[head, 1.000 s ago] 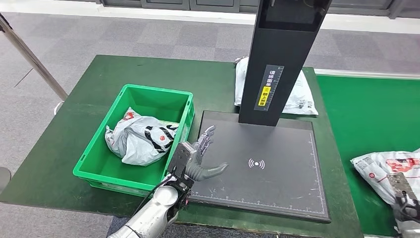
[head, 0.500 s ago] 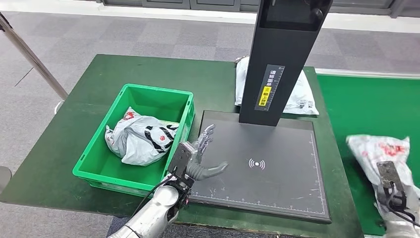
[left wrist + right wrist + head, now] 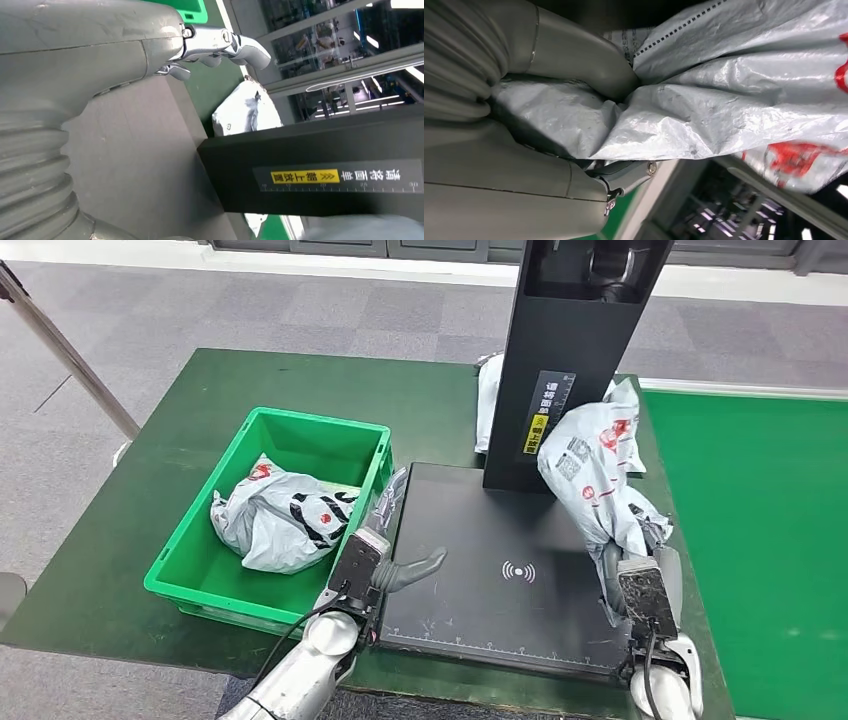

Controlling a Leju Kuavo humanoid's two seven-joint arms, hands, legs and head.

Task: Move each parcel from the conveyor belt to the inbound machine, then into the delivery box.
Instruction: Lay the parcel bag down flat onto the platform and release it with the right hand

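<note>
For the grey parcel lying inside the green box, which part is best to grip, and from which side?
Judging by its pose, grip the parcel in the green box at its raised crumpled fold, coming from straight above. The green box walls block the sides, and the soft bag bunches easily. The open left hand is nearest.

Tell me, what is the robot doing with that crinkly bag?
The robot's right hand grips a grey parcel and holds it up over the black scanner plate of the inbound machine. Its left hand waits open at the plate's edge, beside the green box, which already has another parcel inside.
</note>
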